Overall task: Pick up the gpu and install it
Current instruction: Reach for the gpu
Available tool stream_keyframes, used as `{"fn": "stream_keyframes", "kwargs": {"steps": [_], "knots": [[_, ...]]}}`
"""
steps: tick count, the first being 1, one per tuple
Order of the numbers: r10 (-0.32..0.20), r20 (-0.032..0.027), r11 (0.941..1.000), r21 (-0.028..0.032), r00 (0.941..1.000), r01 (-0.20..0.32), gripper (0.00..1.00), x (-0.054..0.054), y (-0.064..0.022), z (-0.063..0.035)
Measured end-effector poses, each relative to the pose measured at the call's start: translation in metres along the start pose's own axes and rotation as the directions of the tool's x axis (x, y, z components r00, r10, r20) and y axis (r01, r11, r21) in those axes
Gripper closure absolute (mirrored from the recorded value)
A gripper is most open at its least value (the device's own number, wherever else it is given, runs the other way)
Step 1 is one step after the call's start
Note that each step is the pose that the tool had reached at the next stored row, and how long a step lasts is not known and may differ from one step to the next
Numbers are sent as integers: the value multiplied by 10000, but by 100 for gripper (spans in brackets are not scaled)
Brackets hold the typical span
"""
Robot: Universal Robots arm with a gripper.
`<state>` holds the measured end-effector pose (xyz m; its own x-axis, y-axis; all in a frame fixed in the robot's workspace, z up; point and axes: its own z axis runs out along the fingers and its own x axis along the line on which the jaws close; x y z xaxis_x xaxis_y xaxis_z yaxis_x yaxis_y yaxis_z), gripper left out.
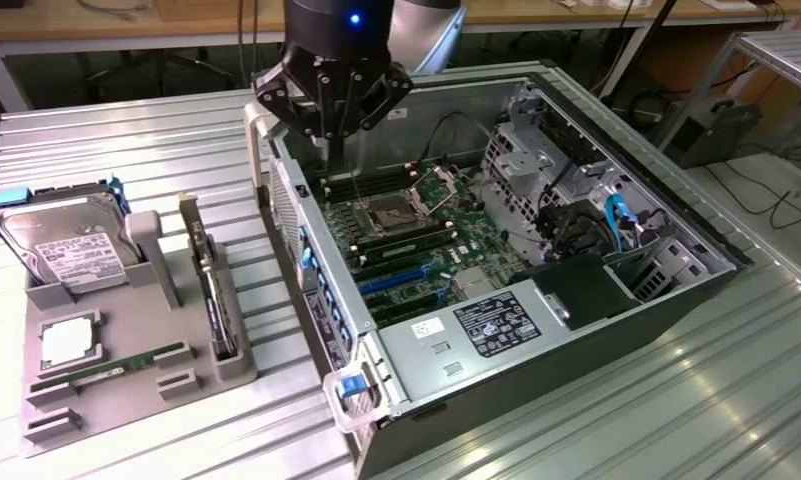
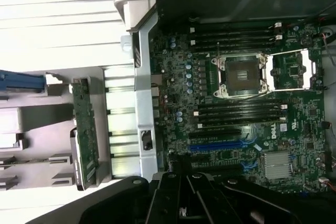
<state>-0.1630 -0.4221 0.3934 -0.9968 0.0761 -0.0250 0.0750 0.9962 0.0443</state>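
We see the end effector (image 1: 331, 148) poised over the far corner of the open computer case (image 1: 534, 410), its fingers pressed together and holding nothing; below it, inside the case, lies the motherboard (image 1: 434, 250) with its bare CPU socket (image 1: 389, 215). The gpu (image 1: 211, 290) stands on edge, a thin dark slab, in a gray holder (image 1: 133, 400) that sits on the slatted metal desk (image 1: 133, 150) just beside the case, on the exterior view's left of it; the end effector is well apart from it. Further from the case in the same holder, we find a silver hard drive (image 1: 64, 255) with a white label propped upright, a square processor chip (image 1: 69, 340) lying flat, and a narrow green RAM stick (image 1: 127, 362). From the wrist view we make out the gpu (image 2: 84, 129) edge-on outside the case wall, and the socket (image 2: 239, 74) between rows of memory slots.
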Motion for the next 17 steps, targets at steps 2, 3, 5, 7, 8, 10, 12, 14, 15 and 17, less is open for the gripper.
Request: {"fn": "stream_keyframes", "kwargs": {"steps": [2, 3, 5, 7, 8, 10, 12, 14, 15, 17], "knots": [[1, 4, 10000, -2, 10000, -1, 89, 66, -43, -2], [1, 5, 10000, -2, 10000, -1, 89, 95, -61, -4], [1, 8, 10000, -1, 10000, -1, 89, 161, -101, -7], [0, 13, 10000, -2, 10000, 0, 89, 223, -137, -7], [0, 13, 10000, 2, 10000, 0, 89, 265, -160, -8], [-1, 13, 10000, 6, 10000, 1, 89, 326, -192, -5], [1, 14, 10000, 15, 10000, -1, 89, 407, -230, 0], [-2, 15, 10000, 27, 10000, 2, 89, 526, -273, 9], [-2, 15, 10000, 35, 10000, 2, 89, 583, -290, 14], [0, 16, 10000, 48, 10000, 0, 89, 678, -313, 23]]}}
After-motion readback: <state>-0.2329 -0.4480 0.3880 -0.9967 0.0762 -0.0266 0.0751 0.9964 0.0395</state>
